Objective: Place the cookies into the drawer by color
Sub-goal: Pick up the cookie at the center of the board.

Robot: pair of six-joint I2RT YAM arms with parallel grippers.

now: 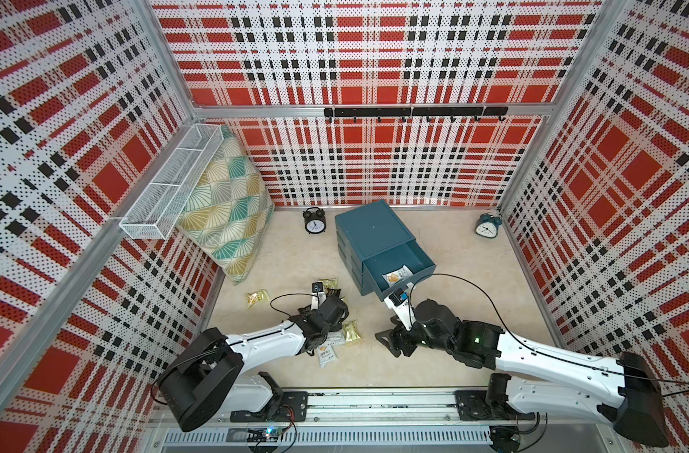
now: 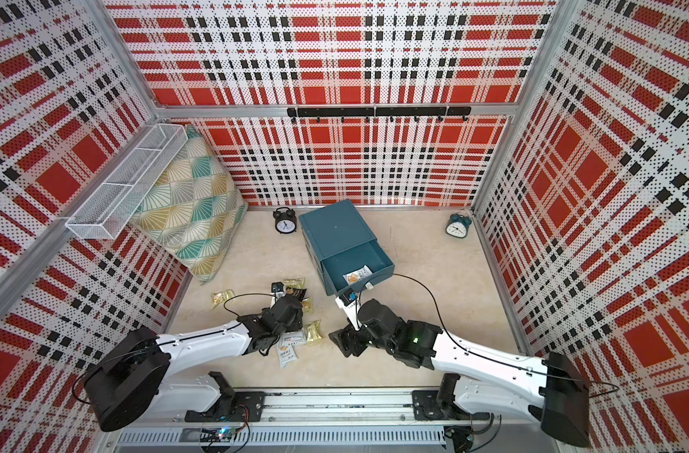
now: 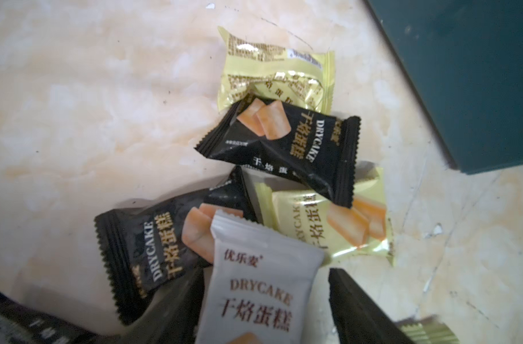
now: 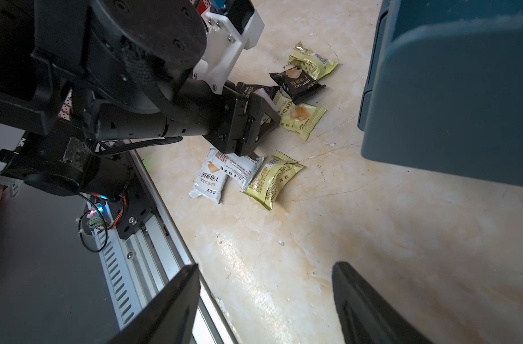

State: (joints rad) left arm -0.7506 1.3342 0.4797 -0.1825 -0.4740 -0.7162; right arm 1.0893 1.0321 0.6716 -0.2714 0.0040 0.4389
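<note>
The dark teal drawer (image 1: 368, 227) cabinet stands at mid-floor with its top drawer pulled out; a white cookie packet (image 1: 398, 276) lies inside. Black, yellow and white cookies (image 3: 287, 149) lie piled on the floor to the left of the cabinet. My left gripper (image 3: 266, 272) is open over that pile. A white packet (image 3: 260, 297) stands between its fingers, touching one, with a gap to the other. In the right wrist view, two white packets (image 4: 215, 175) and a yellow one (image 4: 272, 178) lie beneath that arm. My right gripper (image 4: 266, 265) is open over bare floor, holding nothing.
A patterned pillow (image 1: 229, 208) leans under a white wire basket (image 1: 170, 184) at the left wall. A black clock (image 1: 314, 221) and a teal clock (image 1: 487, 225) stand at the back. One yellow packet (image 1: 257, 298) lies apart. The arms' base rail (image 1: 374, 404) runs along the front.
</note>
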